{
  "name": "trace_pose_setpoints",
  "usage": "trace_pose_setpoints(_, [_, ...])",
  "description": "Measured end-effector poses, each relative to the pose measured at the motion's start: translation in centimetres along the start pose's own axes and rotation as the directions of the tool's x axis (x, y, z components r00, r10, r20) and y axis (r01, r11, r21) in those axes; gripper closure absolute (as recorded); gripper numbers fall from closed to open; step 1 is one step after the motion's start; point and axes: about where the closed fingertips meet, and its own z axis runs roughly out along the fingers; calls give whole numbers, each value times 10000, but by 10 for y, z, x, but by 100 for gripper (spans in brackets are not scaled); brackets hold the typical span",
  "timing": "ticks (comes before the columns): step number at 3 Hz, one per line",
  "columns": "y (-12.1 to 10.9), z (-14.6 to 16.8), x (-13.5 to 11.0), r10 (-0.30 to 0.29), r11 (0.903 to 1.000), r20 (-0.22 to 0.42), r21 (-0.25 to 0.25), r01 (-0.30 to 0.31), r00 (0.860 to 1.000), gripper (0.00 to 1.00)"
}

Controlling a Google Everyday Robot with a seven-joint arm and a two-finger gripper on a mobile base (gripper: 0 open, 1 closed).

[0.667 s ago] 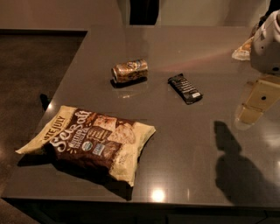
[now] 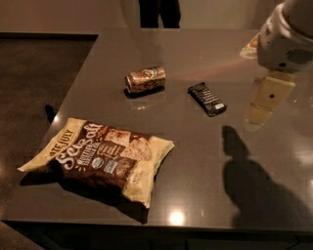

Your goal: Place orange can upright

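Note:
The orange can [image 2: 145,79] lies on its side on the dark grey table [image 2: 195,161], towards the back of the middle, its silver end facing left. It is orange-brown and gold. My gripper [image 2: 261,105] hangs from the white arm [image 2: 288,34] at the right edge of the view. It is above the table, well to the right of the can and just right of a black bar wrapper. It holds nothing that I can see. Its shadow falls on the table in front of it.
A flat black bar wrapper [image 2: 207,98] lies between the can and my gripper. A large brown and cream snack bag [image 2: 100,158] lies at the front left. The table's left edge runs diagonally past the bag. A person's legs [image 2: 159,12] stand behind the table.
My gripper has moved left, closer to the black bar wrapper. The can, wrapper and bag have not moved.

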Motion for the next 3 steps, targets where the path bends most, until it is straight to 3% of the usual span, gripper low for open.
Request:
trace_pose_setpoints(1, [-24,18,-31,-614,9979,207,-201,618,9979,0])
trace_pose_setpoints(3, [-89,82,-118,-1744,9819,451,-674,1772,9836,0])
